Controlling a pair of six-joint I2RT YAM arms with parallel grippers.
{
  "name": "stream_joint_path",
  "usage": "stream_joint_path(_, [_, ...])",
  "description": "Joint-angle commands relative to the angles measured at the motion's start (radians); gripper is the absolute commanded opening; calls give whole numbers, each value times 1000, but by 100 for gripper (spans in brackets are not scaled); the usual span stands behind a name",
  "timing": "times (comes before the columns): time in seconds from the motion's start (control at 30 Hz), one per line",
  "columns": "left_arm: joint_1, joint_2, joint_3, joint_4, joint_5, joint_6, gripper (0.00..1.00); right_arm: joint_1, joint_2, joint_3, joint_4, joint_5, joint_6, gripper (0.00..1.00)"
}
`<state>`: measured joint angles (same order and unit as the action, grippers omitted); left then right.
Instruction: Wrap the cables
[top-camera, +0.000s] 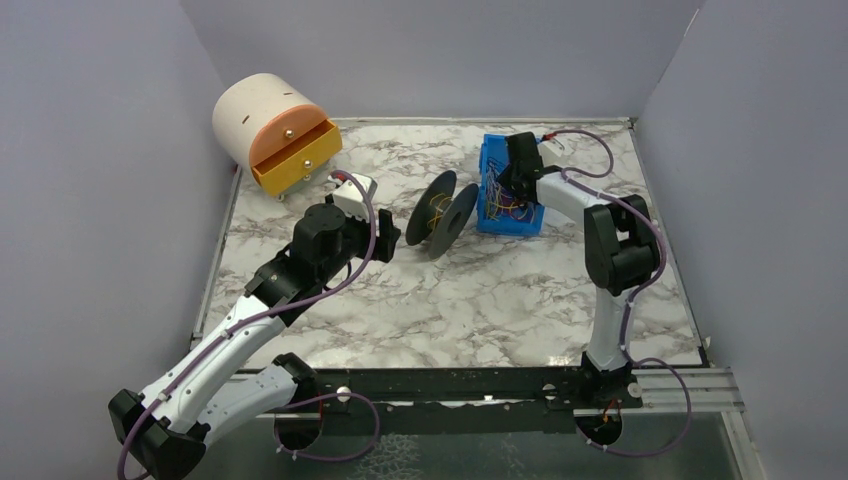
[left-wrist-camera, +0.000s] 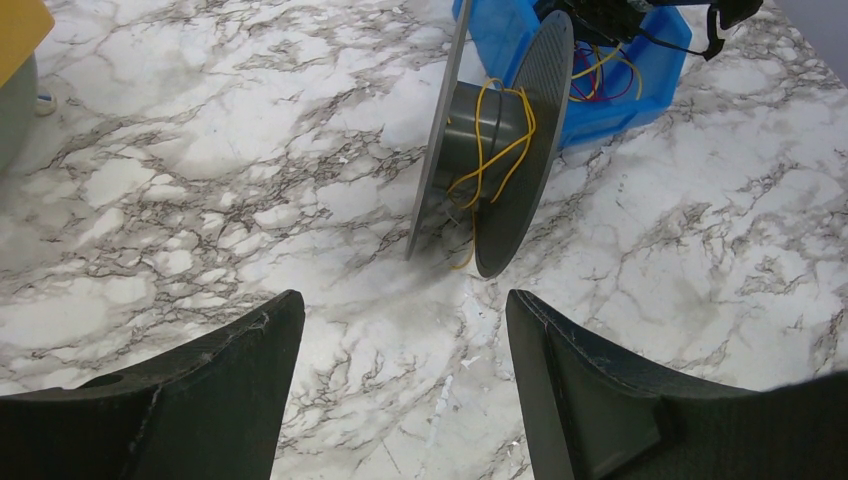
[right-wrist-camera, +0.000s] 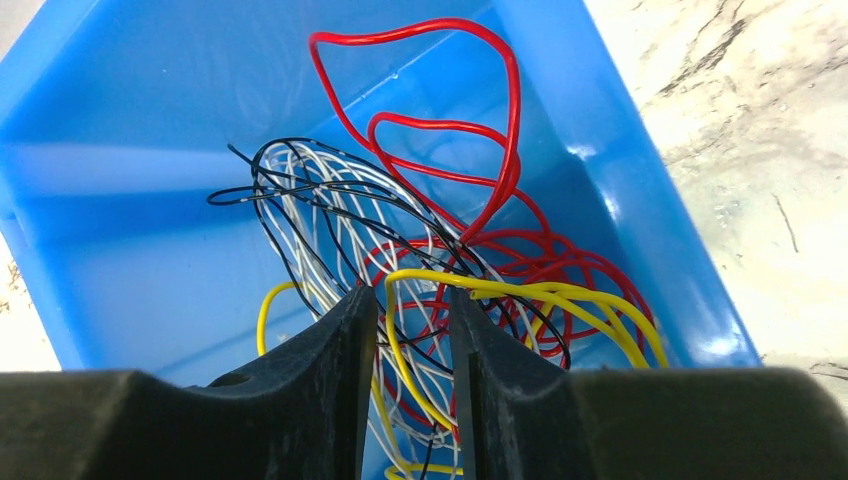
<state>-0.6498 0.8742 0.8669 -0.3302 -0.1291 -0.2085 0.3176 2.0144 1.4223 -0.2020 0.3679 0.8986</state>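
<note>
A black spool (top-camera: 447, 215) stands on its rims mid-table, with a yellow cable (left-wrist-camera: 490, 150) loosely looped round its hub (left-wrist-camera: 470, 125). My left gripper (top-camera: 385, 238) is open and empty just left of the spool; in the left wrist view its jaws (left-wrist-camera: 400, 305) stand wide apart over bare marble. A blue bin (top-camera: 495, 195) right of the spool holds tangled red (right-wrist-camera: 510, 110), yellow (right-wrist-camera: 560, 300), white (right-wrist-camera: 330, 210) and black cables. My right gripper (top-camera: 508, 182) is down in the bin (right-wrist-camera: 150, 200). Its jaws (right-wrist-camera: 412, 295) stand a narrow gap apart, with yellow, white and black strands running between them unclamped.
A cream round drawer unit (top-camera: 275, 135) with its yellow drawer pulled open sits at the back left. Grey walls close in the marble table (top-camera: 480, 300) on three sides. The bin also shows behind the spool in the left wrist view (left-wrist-camera: 640, 90).
</note>
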Motion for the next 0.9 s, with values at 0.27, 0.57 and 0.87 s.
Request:
stream_joint_path(0.27, [-1,-5,-9,25,-18,11,77,-4,40,35,62,-16,10,8])
stream_joint_path(0.57, [-1,-18,-8,23,-20,8,77,-5,-63,-44,94,-33,15,1])
stream_joint_path(0.87, [-1,-13,-8,21,-10,3,77,-5,-226,-114,116,-94,12,1])
